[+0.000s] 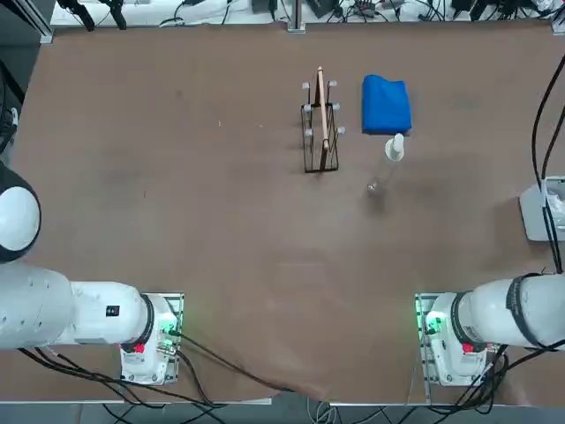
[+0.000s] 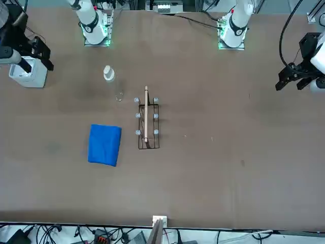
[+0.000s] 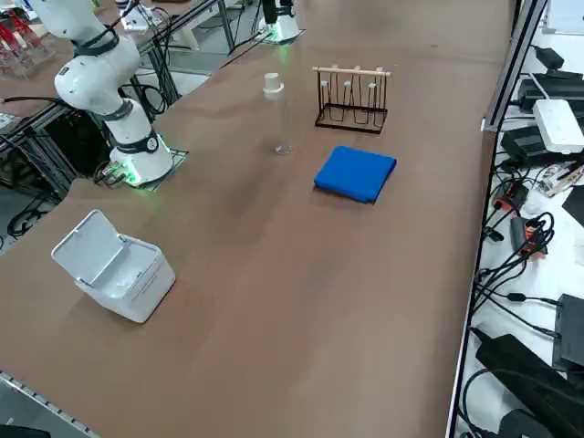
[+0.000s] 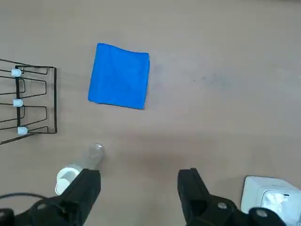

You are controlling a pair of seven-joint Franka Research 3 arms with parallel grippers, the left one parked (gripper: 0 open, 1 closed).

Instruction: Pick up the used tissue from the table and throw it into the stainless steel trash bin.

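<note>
White wad – the used tissue [image 4: 276, 199] – sits inside the open-lidded bin [image 3: 123, 274] at table [image 1: 177, 194] edge. Right gripper [image 4: 139, 188] hangs above nearby, fingers spread, empty. Risk: arm clips clear bottle [image 4: 75, 169] w/ any low sweep – tips easily.

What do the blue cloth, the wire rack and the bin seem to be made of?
Blue cloth: soft matte fabric, folded, with rounded edges. Wire rack: thin dark metal wire, probably coated, with pale caps on its posts. Trash bin: it looks like white or light grey plastic with an open hinged lid rather than bare steel; something white lies inside. The right gripper is open above the table.
</note>
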